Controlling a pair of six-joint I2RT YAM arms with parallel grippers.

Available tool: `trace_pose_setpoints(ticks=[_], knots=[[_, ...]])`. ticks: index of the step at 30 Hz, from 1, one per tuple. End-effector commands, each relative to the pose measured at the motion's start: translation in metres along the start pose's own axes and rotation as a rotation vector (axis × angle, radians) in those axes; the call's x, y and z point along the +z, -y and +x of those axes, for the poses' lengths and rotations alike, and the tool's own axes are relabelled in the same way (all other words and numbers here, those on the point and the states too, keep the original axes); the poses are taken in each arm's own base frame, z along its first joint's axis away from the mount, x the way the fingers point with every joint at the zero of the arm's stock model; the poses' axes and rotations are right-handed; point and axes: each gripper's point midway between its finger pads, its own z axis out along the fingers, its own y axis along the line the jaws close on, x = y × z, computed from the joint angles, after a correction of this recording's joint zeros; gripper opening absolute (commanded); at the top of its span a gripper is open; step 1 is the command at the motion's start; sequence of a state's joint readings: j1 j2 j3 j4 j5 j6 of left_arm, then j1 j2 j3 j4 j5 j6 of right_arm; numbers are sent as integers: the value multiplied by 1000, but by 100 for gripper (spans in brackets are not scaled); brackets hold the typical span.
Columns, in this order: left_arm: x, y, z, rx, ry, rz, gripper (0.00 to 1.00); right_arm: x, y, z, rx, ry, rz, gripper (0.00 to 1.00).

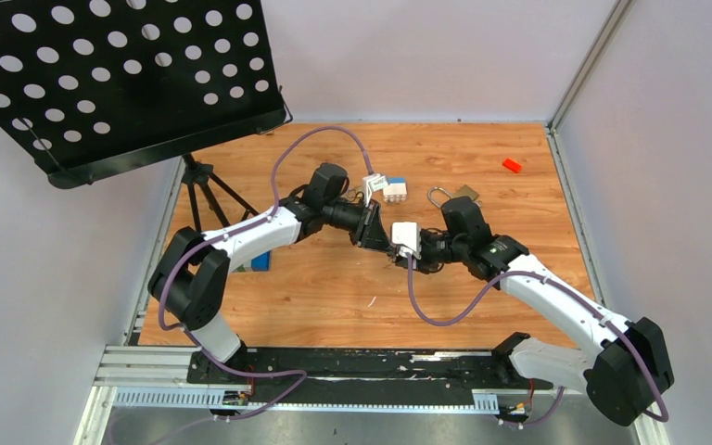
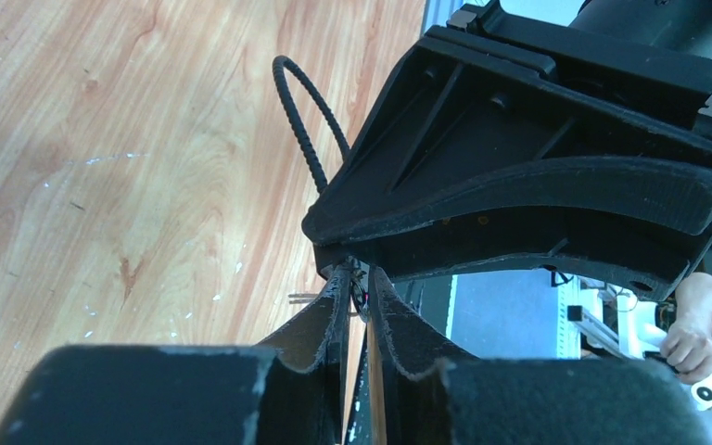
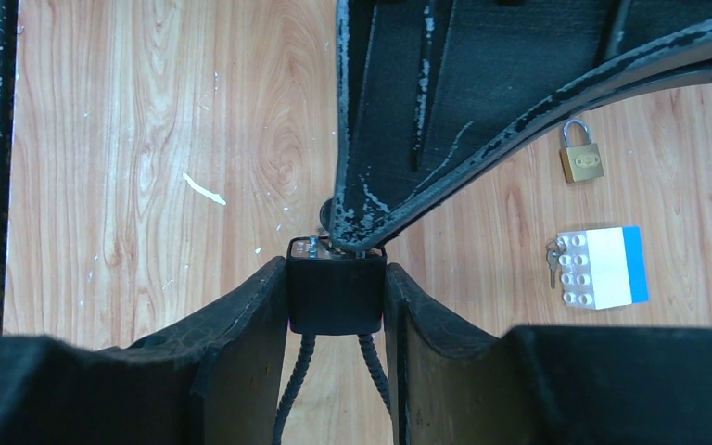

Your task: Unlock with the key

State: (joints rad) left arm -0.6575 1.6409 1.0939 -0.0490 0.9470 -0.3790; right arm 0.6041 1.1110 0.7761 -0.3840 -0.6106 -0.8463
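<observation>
My right gripper (image 3: 336, 278) is shut on the blocky black body of a cable lock (image 3: 336, 301), whose black cable loop (image 2: 311, 120) hangs behind it. My left gripper (image 2: 360, 278) is shut on a tiny thin metal piece, the key (image 2: 362, 300), mostly hidden between the pads. Its fingertips (image 3: 352, 236) press on the lock's silver end face (image 3: 308, 247). In the top view the two grippers meet tip to tip, left (image 1: 387, 245) and right (image 1: 419, 252), above the table's middle. I cannot tell whether the key sits in the keyhole.
A small brass padlock (image 3: 582, 159) and a white and blue brick (image 3: 604, 267), with another small key (image 3: 552, 260) beside it, lie on the wood behind the grippers. A red block (image 1: 512, 165) and a black music stand (image 1: 120, 74) stand farther back.
</observation>
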Motion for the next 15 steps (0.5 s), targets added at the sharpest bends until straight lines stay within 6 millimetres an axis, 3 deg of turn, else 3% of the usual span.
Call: trace_pose_setpoints(ticks=[1, 6, 15], knots=[[2, 1, 1, -13, 0, 31, 20, 0, 14, -14, -34, 34, 45, 0], [0, 0, 0, -9, 3, 15, 28, 1, 14, -11, -31, 24, 48, 0], [-1, -1, 4, -9, -7, 5, 20, 1, 16, -9, -33, 15, 55, 0]])
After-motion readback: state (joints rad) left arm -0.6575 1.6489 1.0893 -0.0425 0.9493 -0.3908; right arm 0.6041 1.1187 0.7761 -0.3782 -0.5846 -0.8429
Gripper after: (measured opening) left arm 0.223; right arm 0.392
